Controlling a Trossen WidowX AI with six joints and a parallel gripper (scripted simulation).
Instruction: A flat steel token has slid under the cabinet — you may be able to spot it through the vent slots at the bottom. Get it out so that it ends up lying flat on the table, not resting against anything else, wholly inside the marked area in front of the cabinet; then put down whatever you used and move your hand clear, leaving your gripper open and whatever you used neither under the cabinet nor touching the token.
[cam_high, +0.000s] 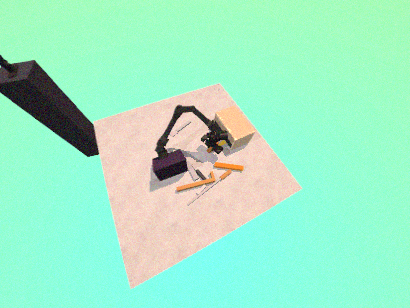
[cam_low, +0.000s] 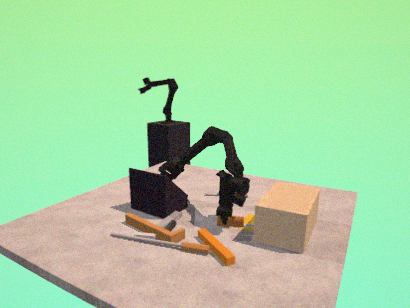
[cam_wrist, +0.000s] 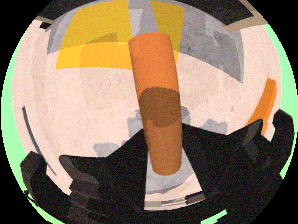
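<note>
My gripper (cam_high: 215, 148) (cam_low: 226, 221) (cam_wrist: 161, 129) is low over the table in front of the cabinet (cam_high: 236, 125) (cam_low: 281, 225), shut on an orange cylindrical handle (cam_high: 210, 150) (cam_low: 236, 221) (cam_wrist: 154, 65). In the wrist view the handle points toward the cabinet, and a grey strip (cam_wrist: 141, 17) continues from its far end, seemingly its flat blade. The blade crosses the yellow marked area (cam_low: 248, 221) (cam_wrist: 95, 56), which shows on both sides of it and is partly shaded. The blade's far end is hidden. I cannot make out the steel token in any view.
An orange bar (cam_high: 229, 166) (cam_low: 216, 246), an orange L-shaped piece (cam_high: 192, 186) (cam_low: 142, 224), an orange-handled rod (cam_high: 226, 174) (cam_low: 195, 248) and a dark piece (cam_high: 200, 174) (cam_low: 171, 225) lie nearer the dark box (cam_high: 170, 165) (cam_low: 147, 195). A thin rod (cam_high: 182, 128) lies behind the arm.
</note>
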